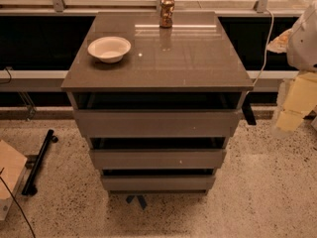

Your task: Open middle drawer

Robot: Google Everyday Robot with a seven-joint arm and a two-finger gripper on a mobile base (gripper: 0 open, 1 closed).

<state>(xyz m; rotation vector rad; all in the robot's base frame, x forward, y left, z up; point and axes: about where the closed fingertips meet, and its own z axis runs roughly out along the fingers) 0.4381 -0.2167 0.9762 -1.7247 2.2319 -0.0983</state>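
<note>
A grey-brown cabinet stands in the middle of the view with three handleless drawer fronts stacked below its top. The middle drawer has a plain flat front with a tiny pale speck right of its centre. A dark gap shows above it. The taller top drawer front is above it and the narrow bottom front below. My gripper is at the right edge, pale and close to the camera, higher than the top drawer and well apart from the middle drawer. A short black piece hangs by the top drawer's right end.
A white bowl and a drink can stand on the cabinet top. A black rod and a cardboard piece lie on the speckled floor at left. A white cable hangs at back right.
</note>
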